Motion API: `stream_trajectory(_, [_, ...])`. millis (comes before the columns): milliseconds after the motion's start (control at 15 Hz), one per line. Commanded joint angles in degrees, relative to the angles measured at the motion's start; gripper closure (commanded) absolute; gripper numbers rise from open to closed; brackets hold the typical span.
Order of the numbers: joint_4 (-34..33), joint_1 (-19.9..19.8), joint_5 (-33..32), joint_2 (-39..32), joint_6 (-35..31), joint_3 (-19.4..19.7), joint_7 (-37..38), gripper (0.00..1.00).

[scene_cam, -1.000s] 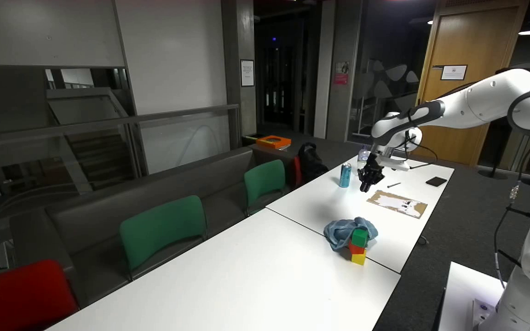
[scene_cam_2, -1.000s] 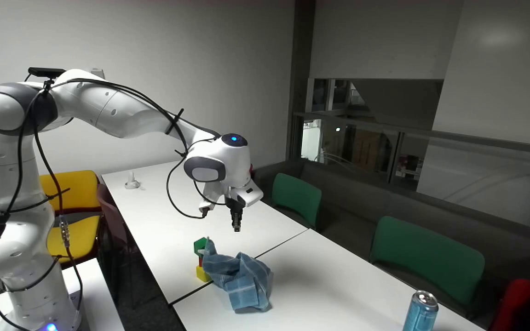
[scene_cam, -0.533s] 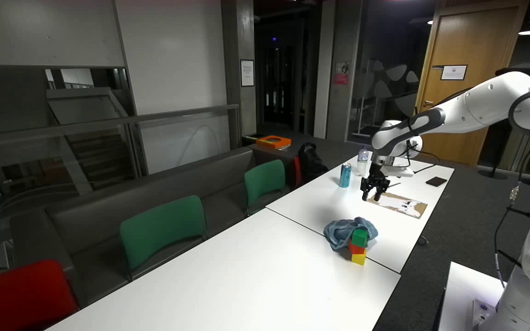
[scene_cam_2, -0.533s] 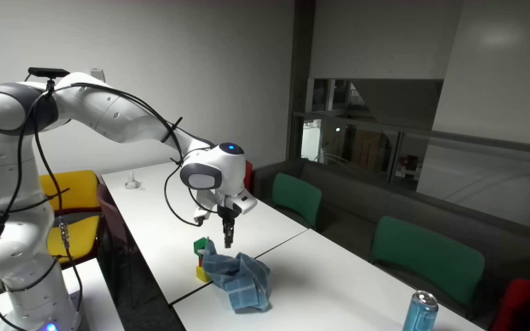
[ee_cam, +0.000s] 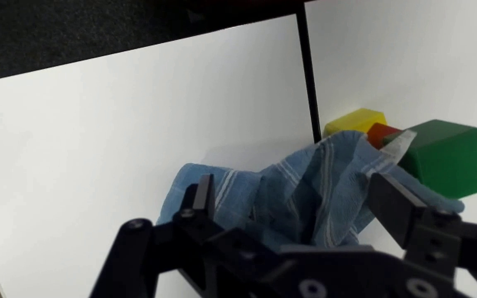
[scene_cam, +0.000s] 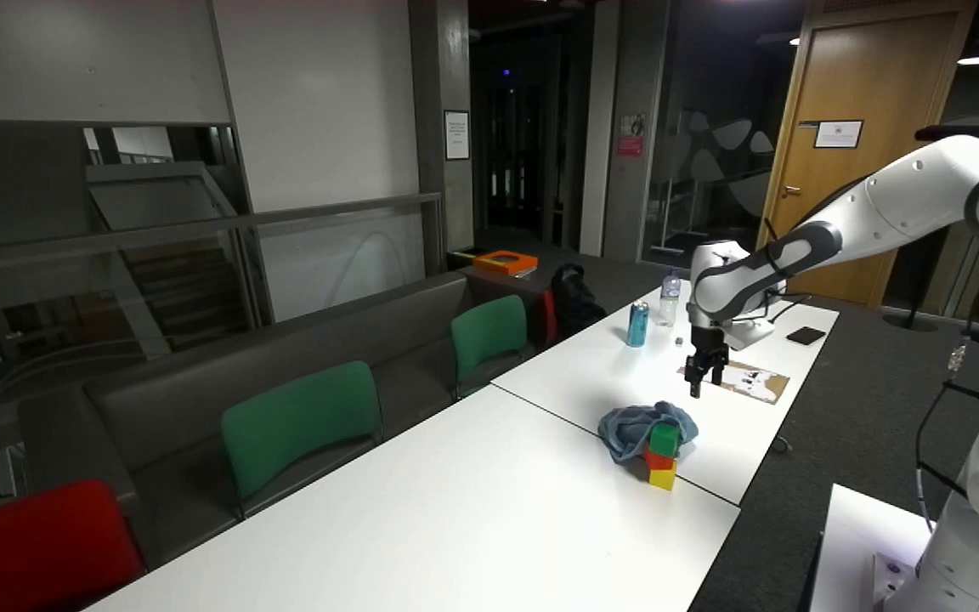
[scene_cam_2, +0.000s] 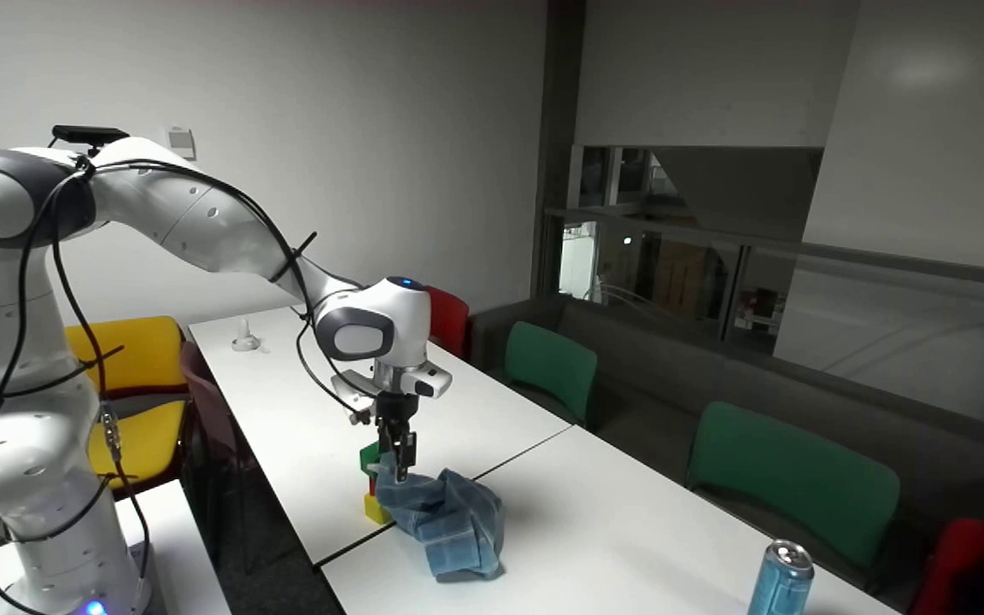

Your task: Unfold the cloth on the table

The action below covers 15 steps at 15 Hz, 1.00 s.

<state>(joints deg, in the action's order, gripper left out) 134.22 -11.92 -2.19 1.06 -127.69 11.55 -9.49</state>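
Above the crumpled blue striped cloth (scene_cam_2: 458,531), the black gripper (ee_cam: 293,184) is hovering wide apart; sideways tugs would be endangering the adjacent green-red-yellow block tower (scene_cam: 659,459).

White two-part table (scene_cam: 421,493), dark seam (scene_cam: 540,408) across; 1 cloth (scene_cam: 625,429), blue, white-striped, crumpled across the seam; 1 stack of blocks (scene_cam: 659,460), yellow at base, red, then green, just beside the cloth; in an exterior view, on the far part (scene_cam: 574,374): 1 blue can (scene_cam: 638,325), upright, left; 1 bottle (scene_cam: 669,299), upright, beyond the can; 1 small grey item (scene_cam: 679,342), near the can; 1 picture board (scene_cam: 757,381), flat, partly hidden, right; 1 flat black item (scene_cam: 806,335), far right; in an exterior view, 1 white item (scene_cam_2: 244,337), far left
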Motion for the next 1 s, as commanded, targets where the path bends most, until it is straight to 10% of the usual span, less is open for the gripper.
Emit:
stream_trajectory(0, [4.40,0.62,-4.30,5.00,-2.15,-0.39,-5.69,0.00])
stream_trajectory(600, [9.28,4.24,2.25,10.31,-6.85,0.06,-25.37,0.00])
stream_trajectory(933, [7.21,4.16,0.73,7.78,-5.18,-0.22,-22.04,0.00])
